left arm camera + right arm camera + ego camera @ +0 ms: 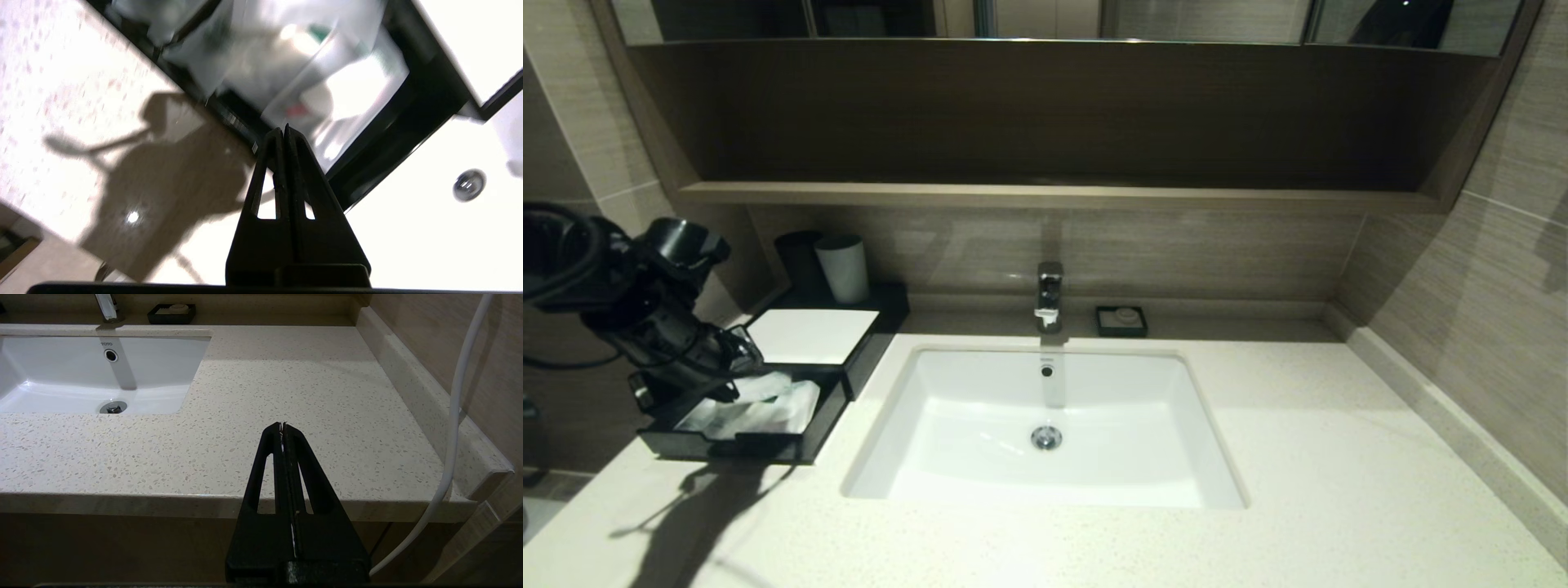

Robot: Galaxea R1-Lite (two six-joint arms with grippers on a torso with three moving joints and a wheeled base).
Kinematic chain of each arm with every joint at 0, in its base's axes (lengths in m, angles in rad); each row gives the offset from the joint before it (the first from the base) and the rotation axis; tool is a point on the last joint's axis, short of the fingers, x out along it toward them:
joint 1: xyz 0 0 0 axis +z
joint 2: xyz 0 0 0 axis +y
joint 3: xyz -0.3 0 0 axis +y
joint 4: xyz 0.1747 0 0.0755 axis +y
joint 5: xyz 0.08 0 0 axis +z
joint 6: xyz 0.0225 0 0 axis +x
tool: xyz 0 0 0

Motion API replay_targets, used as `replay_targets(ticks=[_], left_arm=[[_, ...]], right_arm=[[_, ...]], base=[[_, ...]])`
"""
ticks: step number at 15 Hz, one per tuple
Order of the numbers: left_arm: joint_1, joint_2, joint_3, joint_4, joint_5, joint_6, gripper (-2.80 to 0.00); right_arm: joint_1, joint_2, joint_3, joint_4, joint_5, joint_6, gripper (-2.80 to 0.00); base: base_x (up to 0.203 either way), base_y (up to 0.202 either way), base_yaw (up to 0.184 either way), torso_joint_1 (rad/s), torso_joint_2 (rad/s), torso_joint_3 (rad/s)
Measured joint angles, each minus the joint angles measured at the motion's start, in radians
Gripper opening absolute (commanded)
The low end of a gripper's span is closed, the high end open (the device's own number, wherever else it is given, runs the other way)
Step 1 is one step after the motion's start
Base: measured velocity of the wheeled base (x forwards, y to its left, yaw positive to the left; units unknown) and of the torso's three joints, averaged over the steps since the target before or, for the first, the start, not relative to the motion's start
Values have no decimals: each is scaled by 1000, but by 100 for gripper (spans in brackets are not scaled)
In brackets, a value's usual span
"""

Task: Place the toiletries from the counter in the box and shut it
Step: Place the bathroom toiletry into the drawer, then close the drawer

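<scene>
Head view: the left end effector (737,369), fingers pressed together and holding nothing, hangs over the box's (849,343) pulled-out drawer (743,445). The toiletries (760,408) lie inside it. The drawer slides in toward the wall behind the box, so the push must start from its front edge. The right end effector (282,425), likewise closed, is parked in front of the counter (1298,457) edge, far from the box.

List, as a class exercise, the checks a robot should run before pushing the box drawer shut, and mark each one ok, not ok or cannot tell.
1. Toiletries lie inside the pulled-out drawer: ok.
2. Bare counter shows no packet left out: ok, in these views.
3. Left pincer shut, holding nothing: ok.
4. Left pincer clear of the drawer's contents: cannot tell; it hangs just above them.
5. Packets low enough to slide under the box's white top panel: cannot tell.
6. Right pincer parked before the counter's front edge, shut: ok.
</scene>
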Motion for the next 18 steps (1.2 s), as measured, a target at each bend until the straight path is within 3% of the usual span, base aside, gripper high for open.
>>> replay_targets(ticks=[8, 18], left_arm=[[-19, -141, 235, -11, -1, 5, -280], [-26, -52, 263, -83, -39, -3, -280]], right_arm=[[0, 0, 0, 0, 0, 0, -280], [0, 0, 0, 0, 0, 0, -280]], base=[[0, 0, 0, 0, 0, 0], [0, 0, 0, 0, 0, 0]])
